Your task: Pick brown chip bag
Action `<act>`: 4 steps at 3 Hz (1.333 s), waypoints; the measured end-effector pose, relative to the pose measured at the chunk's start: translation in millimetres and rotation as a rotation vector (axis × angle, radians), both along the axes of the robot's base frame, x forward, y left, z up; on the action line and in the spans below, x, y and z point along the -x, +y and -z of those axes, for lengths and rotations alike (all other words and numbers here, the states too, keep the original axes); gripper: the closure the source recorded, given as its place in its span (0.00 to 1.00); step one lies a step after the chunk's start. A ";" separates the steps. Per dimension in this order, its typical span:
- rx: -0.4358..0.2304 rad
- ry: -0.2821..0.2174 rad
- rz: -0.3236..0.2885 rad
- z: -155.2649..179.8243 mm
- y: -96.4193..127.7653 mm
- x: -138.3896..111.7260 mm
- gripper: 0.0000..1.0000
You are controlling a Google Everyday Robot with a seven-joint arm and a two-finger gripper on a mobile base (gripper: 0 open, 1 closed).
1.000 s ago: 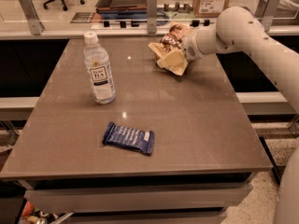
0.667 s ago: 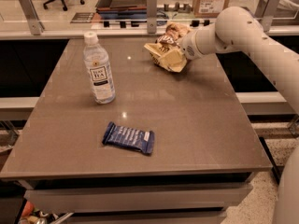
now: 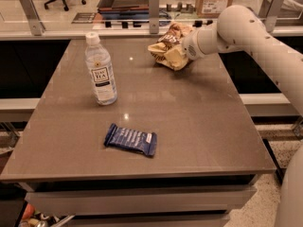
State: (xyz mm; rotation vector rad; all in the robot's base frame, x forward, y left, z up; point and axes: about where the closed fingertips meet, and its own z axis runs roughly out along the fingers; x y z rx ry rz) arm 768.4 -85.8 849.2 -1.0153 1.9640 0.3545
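The brown chip bag (image 3: 166, 51), crinkly brown and cream, is at the far right of the table (image 3: 199, 126). My gripper (image 3: 182, 48) comes in from the right and is shut on the bag's right side. The bag is crumpled against the wrist and rests on the tabletop. The bag hides most of the fingers.
A clear tea bottle (image 3: 101, 70) with a white cap stands at the far left. A flat blue wrapped bar (image 3: 130, 139) lies near the front middle. A glass barrier with metal posts (image 3: 153, 6) runs behind the table's far edge. My arm (image 3: 265, 41) spans the right side.
The gripper and the chip bag have barely moved. The bottle and the blue bar have not moved.
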 end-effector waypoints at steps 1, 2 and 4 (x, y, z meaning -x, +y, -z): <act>0.000 0.000 0.000 -0.6 0.1 0.0 1.00; 0.000 0.000 0.000 -1.1 0.1 0.0 1.00; 0.000 0.000 0.000 -2.3 0.1 0.0 1.00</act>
